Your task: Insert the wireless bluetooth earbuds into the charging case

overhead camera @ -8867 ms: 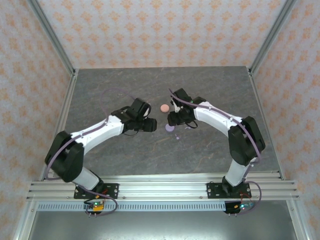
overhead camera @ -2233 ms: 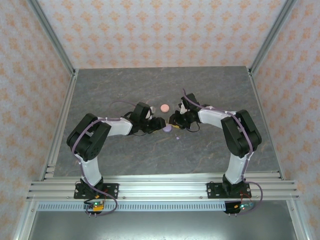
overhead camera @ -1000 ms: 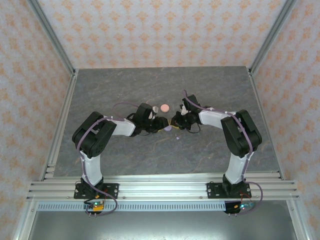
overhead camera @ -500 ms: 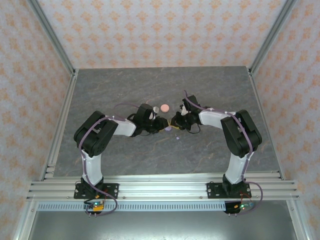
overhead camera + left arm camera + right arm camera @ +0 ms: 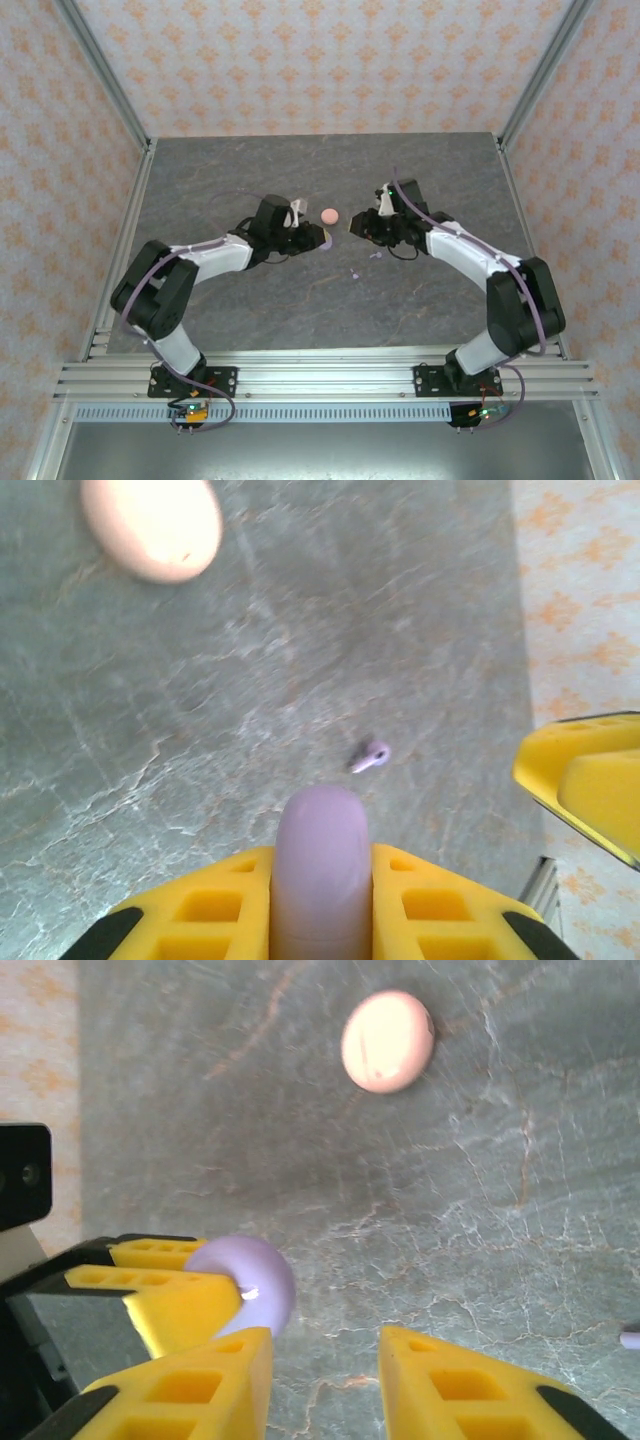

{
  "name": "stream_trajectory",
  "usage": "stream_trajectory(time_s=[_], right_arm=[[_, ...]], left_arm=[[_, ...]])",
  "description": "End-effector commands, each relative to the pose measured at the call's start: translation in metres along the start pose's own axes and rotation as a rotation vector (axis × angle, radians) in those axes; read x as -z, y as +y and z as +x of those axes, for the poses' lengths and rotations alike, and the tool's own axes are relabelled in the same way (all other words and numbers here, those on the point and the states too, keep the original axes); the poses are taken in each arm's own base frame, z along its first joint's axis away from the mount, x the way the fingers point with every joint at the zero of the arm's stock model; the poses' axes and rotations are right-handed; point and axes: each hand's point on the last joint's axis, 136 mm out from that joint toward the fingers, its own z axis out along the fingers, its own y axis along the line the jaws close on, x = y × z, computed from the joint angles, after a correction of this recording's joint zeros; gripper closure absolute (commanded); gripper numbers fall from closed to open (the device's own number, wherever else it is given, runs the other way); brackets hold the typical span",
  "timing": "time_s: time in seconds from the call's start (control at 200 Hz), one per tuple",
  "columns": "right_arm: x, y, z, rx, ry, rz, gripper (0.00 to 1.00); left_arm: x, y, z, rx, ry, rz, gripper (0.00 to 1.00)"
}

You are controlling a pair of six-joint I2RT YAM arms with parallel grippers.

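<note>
Left wrist view gives us the clearest earbud: a tiny lavender stemmed piece lying loose on the desk, on the near side of the pink case and well apart from it. From above we make out two such lavender specks on that same side of the pink case, one farther from it than the other. None of them sits in a case yet, so we judge the inserting itself has not begun.

The lavender case is just on the near side of the pink case, clenched edge-on between the two yellow fingers of the left pincer. We read that hold as a brace: gripped by its rim, the case is kept from sliding and its face is turned toward the other arm. Whether its lid is shut or ajar we cannot tell, but it hangs above the desk.

The right pincer stands released, its fingers apart with nothing between them, just beside the lavender case and nearer to us than the pink case. We take that spacing as readiness, either to work the lid or to drop toward an earbud.

The pink case lies flat and untouched on the desk, between the two arms.
</note>
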Motion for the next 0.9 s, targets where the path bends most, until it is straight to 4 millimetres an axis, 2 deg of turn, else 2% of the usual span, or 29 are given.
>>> stream_trajectory(time_s=[0.0, 0.115, 0.325, 0.606, 0.896], right_arm=[[0.019, 0.019, 0.001, 0.099, -0.003, -0.111, 0.63], [0.035, 0.043, 0.003, 0.196, 0.008, -0.209, 0.59], [0.062, 0.087, 0.01, 0.34, 0.03, -0.397, 0.52], [0.079, 0.113, 0.013, 0.421, 0.041, -0.511, 0.51], [0.093, 0.132, 0.021, 0.5, 0.041, -0.597, 0.52]], left_arm=[[0.018, -0.02, -0.003, -0.098, -0.003, 0.091, 0.82], [0.034, -0.047, -0.009, -0.171, -0.014, 0.189, 0.86], [0.063, -0.087, -0.011, -0.303, -0.035, 0.299, 0.87], [0.094, -0.124, -0.012, -0.389, -0.078, 0.412, 0.86], [0.106, -0.143, -0.01, -0.401, -0.085, 0.489, 0.86]])
